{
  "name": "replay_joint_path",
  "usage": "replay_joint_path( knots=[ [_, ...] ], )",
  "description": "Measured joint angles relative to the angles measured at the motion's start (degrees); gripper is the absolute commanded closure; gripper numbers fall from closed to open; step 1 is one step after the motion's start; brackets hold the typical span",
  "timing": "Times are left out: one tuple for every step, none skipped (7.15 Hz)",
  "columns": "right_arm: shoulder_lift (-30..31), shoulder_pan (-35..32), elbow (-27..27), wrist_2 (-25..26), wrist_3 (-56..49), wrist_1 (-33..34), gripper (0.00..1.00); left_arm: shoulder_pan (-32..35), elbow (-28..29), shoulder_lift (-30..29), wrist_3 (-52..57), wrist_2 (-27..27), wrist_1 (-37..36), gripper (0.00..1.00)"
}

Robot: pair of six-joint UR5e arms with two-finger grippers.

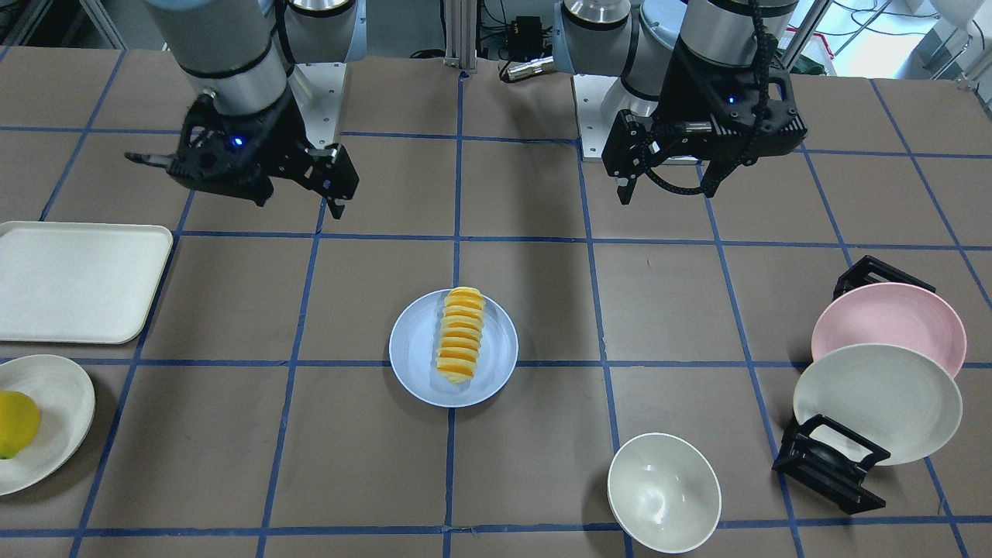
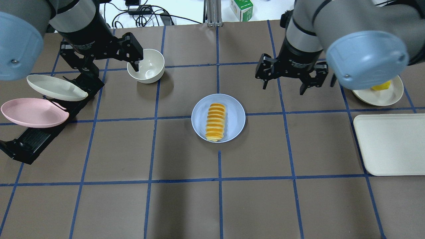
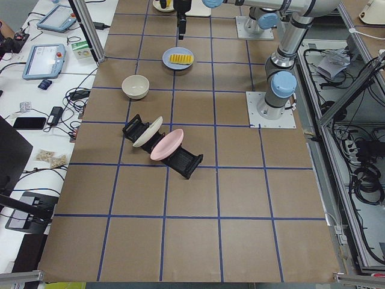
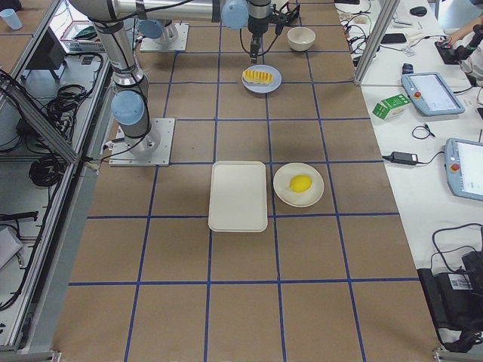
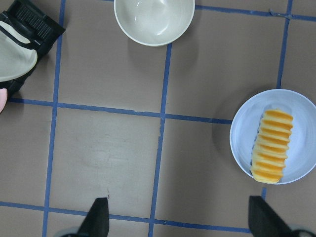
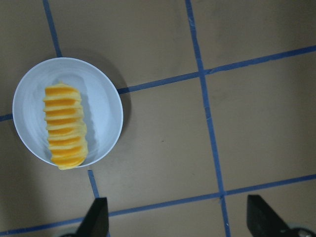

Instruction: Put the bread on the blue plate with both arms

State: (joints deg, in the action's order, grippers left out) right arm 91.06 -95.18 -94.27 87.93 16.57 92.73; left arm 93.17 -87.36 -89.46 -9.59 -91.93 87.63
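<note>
We noted bread [image 2: 215, 122] lying on blue plate [image 2: 236, 113], mid-tabletop, long axis running toward and away from robot base. Left pincer [image 1: 666, 186] spread, empty, well apart; right pincer [image 2: 284, 85] spread, empty, somewhat nearer. We judged placement done

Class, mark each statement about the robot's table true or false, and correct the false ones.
1. The bread lies on the blue plate. True.
2. The right gripper is holding the bread. False: it is open and empty, raised off to one side of the plate.
3. The lemon sits in the bowl. False: it sits on a cream plate, and the bowl is empty.
4. A pink plate and an off-white plate lean in a black rack. True.
5. The left gripper is open. True.
</note>
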Motion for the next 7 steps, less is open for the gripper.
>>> replay_joint_path(
  knots=[
    [2.86,2.43,-0.28,0.22,-2.77,-3.21,0.0,0.0,0.0,0.0,0.01,0.02,0.0,0.0],
    [4.38,4.33,-0.42,0.14,-4.97,-5.1,0.0,0.0,0.0,-0.01,0.01,0.04,0.0,0.0],
    [4.96,5.73,-0.73,-0.03,-7.08,-5.97,0.0,0.0,0.0,-0.01,0.01,0.02,0.0,0.0],
    [5.28,6.64,-1.79,0.0,-8.4,-6.05,0.0,0.0,0.0,-0.02,0.01,0.0,0.0,0.0],
    [5.81,6.96,-3.37,0.23,-8.68,-5.73,0.0,0.0,0.0,-0.02,0.03,0.02,0.0,0.0],
    [6.34,7.07,-4.43,0.34,-8.61,-5.55,0.0,-0.02,0.0,-0.02,0.07,0.04,0.0,0.0],
    [6.65,7.07,-4.53,0.38,-8.25,-5.53,0.0,-0.06,0.0,-0.02,0.13,0.02,0.0,0.0]
  ],
)
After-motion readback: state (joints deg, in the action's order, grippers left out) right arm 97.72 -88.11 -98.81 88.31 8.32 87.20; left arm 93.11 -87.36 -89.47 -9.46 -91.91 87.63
